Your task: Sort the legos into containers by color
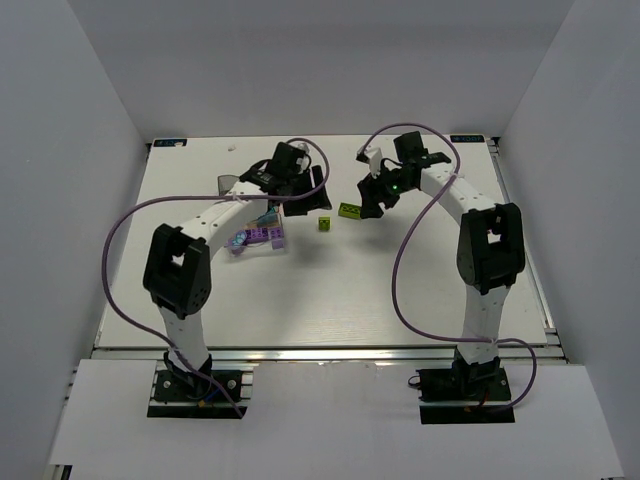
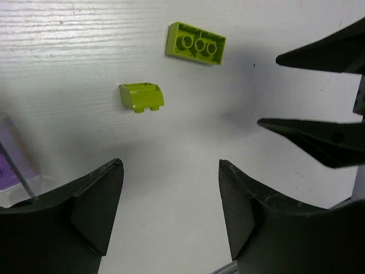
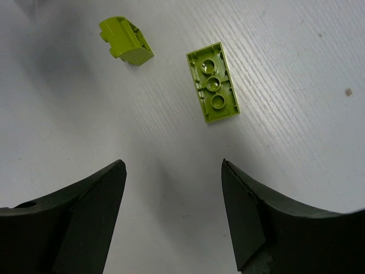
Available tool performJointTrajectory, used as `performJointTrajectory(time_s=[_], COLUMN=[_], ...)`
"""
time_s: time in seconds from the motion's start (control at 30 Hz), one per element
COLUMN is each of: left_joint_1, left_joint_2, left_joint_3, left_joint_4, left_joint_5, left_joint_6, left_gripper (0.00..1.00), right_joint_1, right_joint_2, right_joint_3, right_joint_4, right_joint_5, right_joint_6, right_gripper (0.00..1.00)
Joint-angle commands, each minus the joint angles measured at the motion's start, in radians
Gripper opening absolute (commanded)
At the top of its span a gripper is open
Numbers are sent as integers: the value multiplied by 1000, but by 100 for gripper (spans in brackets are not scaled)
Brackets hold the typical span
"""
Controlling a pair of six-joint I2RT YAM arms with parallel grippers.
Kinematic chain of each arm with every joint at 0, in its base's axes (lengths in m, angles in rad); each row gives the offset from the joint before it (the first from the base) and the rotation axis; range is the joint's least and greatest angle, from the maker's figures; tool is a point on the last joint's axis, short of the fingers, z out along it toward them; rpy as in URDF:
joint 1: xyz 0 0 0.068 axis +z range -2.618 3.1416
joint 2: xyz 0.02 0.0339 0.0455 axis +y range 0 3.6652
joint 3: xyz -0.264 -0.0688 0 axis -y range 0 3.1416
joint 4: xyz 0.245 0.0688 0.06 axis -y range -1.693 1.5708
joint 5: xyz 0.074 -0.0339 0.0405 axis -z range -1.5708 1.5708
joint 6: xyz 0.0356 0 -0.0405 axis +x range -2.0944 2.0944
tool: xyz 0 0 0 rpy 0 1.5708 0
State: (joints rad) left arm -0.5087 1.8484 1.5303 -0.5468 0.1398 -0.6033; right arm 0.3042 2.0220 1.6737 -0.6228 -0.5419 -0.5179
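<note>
Two lime green legos lie on the white table between my grippers: a flat brick turned underside up and a small sloped brick. My left gripper hovers open and empty just left of them. My right gripper hovers open and empty just right of them. The containers sit under the left arm: a smoky grey bin and a clear bin holding purple legos; the arm hides part of them.
The right gripper's dark fingers show at the right edge of the left wrist view, close to the left gripper. A clear bin corner with purple inside shows at that view's left edge. White walls enclose the table.
</note>
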Motion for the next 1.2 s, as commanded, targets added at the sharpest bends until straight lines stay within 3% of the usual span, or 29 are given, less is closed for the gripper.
performJointTrajectory(time_s=[0.0, 0.53, 1.17], left_joint_1=[-45, -99, -109], left_joint_2=[69, 333, 428], left_joint_3=[91, 387, 421], left_joint_4=[-54, -209, -228], left_joint_5=[-94, -269, -287], left_joint_6=[0, 108, 129], left_gripper=[77, 79, 64], right_joint_1=[6, -7, -14], right_joint_2=[-62, -100, -97], right_joint_3=[-35, -91, -101], right_joint_4=[23, 54, 61], right_joint_5=[-18, -26, -35], right_joint_6=[28, 64, 79], right_gripper=[73, 74, 74])
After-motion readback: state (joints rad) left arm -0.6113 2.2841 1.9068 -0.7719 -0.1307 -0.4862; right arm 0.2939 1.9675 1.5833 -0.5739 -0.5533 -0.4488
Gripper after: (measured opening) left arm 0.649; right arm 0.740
